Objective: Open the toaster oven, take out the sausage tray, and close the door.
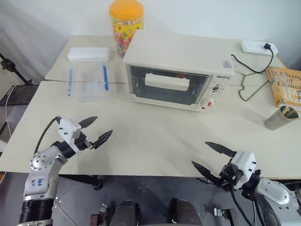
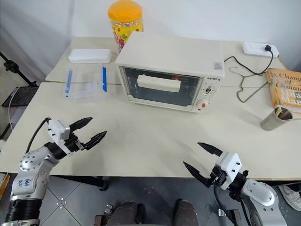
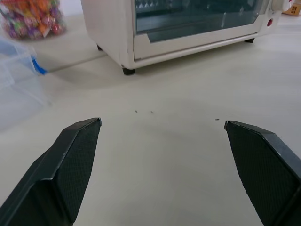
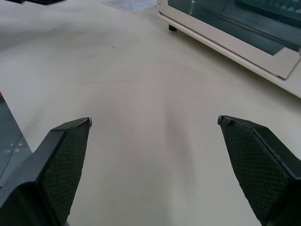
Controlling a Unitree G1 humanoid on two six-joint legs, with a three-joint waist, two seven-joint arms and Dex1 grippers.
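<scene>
Looking down from the head, the toaster oven (image 1: 176, 70) stands on the cream table (image 1: 155, 136), its door (image 1: 168, 84) shut and the long bar handle (image 1: 167, 81) across the glass. The left gripper (image 1: 96, 131) hovers above the table's near-left part with its black fingers spread wide and nothing between them; the oven is well beyond its fingertips and off to their right. The right gripper (image 1: 212, 157) hangs at the table's near edge, fingers likewise spread and empty, the oven far ahead of its tips and to their left. Beyond the left fingers lies a clear plastic box (image 1: 87, 77) with blue clips, and behind it a orange-lidded candy jar (image 1: 125, 21). Far right of the right fingers are a metal cup (image 1: 281, 117), a book (image 1: 286, 85) and a power strip (image 1: 258, 47).

In the left wrist view, the two fingers (image 3: 66, 169) stand apart over bare table; the oven's lower front corner (image 3: 127, 47) sits well past them.

In the right wrist view, the fingers (image 4: 61, 160) are apart too, with the door's lower frame (image 4: 235, 44) ahead. The sausage tray cannot be made out behind the glass.
</scene>
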